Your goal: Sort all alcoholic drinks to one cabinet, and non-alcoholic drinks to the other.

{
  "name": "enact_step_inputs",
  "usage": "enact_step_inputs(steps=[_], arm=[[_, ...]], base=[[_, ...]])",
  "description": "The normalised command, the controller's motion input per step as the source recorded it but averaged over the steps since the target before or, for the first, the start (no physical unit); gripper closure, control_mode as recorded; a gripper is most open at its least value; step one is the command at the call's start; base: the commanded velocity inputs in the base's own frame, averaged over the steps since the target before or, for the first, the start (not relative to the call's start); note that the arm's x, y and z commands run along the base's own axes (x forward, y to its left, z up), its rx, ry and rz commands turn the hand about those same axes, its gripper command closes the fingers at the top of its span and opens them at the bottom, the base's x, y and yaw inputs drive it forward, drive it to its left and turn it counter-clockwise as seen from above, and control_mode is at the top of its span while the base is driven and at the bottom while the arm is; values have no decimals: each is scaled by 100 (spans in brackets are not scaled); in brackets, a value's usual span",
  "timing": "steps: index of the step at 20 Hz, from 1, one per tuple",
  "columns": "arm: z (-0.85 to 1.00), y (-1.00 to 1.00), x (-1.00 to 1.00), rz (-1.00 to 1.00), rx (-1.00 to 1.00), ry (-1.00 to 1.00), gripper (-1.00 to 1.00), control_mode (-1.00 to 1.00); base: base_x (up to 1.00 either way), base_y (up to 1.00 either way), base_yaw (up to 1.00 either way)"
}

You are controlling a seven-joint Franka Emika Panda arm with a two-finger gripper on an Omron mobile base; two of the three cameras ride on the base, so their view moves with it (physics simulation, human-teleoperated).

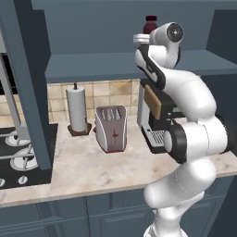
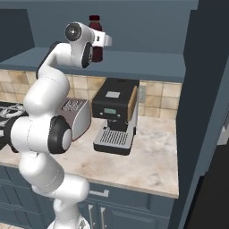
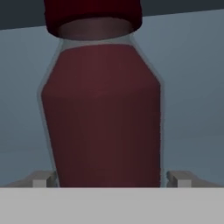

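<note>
The squat dark maroon bottle (image 3: 103,113) with its red cap (image 2: 94,19) stands upright between my fingers, low against the floor of the open upper cabinet (image 2: 147,60). My gripper (image 2: 97,44) is raised to shelf height and shut on the bottle's middle. One fingertip (image 3: 41,178) presses the left side and the other the right side. In the left base view my hand hides most of the bottle, leaving the cap (image 1: 150,21) visible above it. The two slim brown beer bottles are out of view.
On the counter below stand a paper towel roll (image 1: 77,109), a toaster (image 1: 111,128) and a black coffee machine (image 2: 114,114). A stove (image 1: 18,152) lies at the left. Open cabinet doors (image 1: 28,83) flank the shelf on both sides.
</note>
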Motion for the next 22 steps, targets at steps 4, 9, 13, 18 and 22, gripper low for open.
enact_step_inputs(steps=[4,9,13,18,22], arm=[[0,10,-11,0,0,-3,-100,-100],[0,0,-4,0,0,-1,-100,-100],[0,0,-19,-1,0,0,-100,-100],[0,0,-56,-1,0,-2,-100,-100],[0,0,-65,-1,0,-4,-100,-100]], base=[[0,0,0],[0,0,0],[0,0,0],[0,0,0],[0,0,0]])
